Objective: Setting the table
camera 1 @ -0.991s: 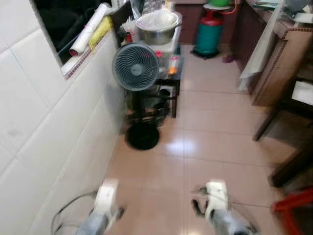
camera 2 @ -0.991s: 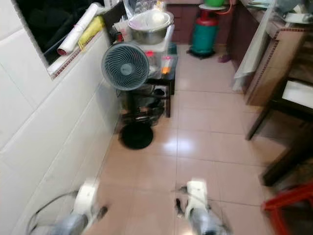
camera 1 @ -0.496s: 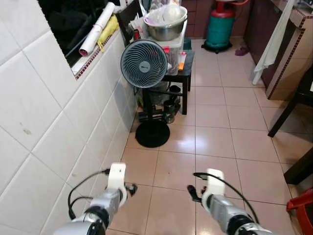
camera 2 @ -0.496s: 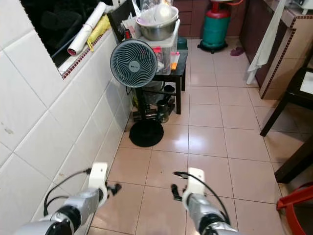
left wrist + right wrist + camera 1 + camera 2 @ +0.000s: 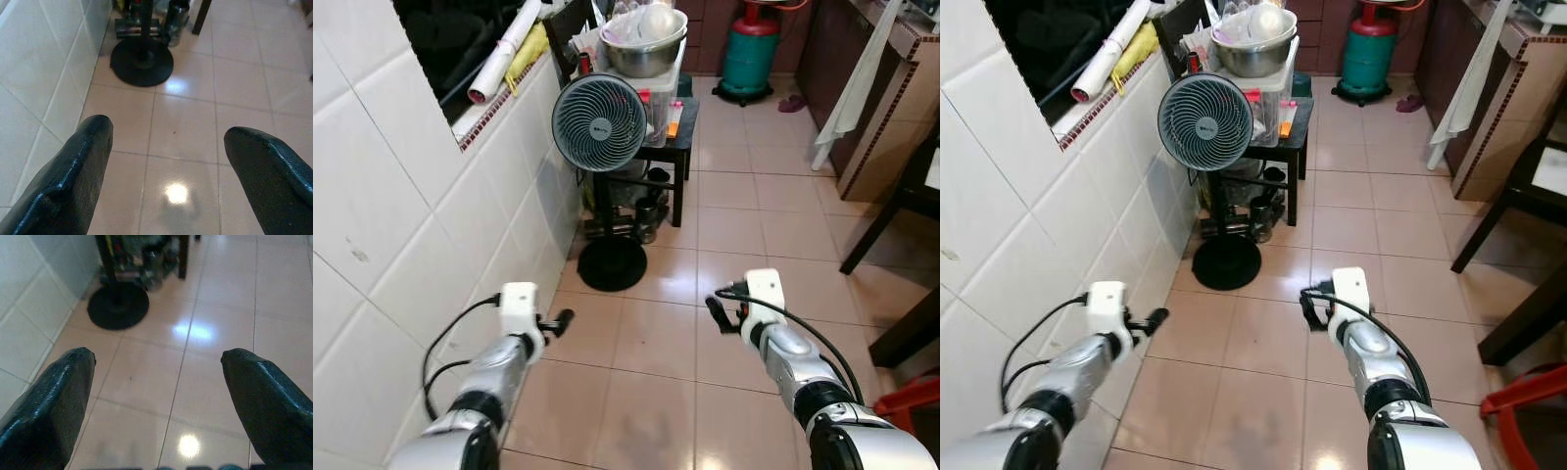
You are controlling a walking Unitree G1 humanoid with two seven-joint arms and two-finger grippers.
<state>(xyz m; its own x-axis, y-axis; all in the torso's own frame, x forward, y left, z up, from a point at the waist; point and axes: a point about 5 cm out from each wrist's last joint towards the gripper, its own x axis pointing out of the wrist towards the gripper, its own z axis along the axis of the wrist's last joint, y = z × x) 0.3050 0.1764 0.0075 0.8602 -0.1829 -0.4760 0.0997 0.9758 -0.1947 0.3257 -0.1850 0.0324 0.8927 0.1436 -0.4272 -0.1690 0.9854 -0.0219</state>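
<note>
From the head view, we hold both arms over the tiled floor (image 5: pixel 744 196); the fan (image 5: pixel 601 122) stands at 11 o'clock beside a steel bowl (image 5: pixel 646 51). Wrist views show our left gripper (image 5: pixel 166 166) and right gripper (image 5: pixel 156 396) spread apart, empty.

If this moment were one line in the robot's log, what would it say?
phase: raising both arms over tiled floor | left claw: open, holding nothing | right claw: open, holding nothing | ahead: standing fan, small black table
</note>
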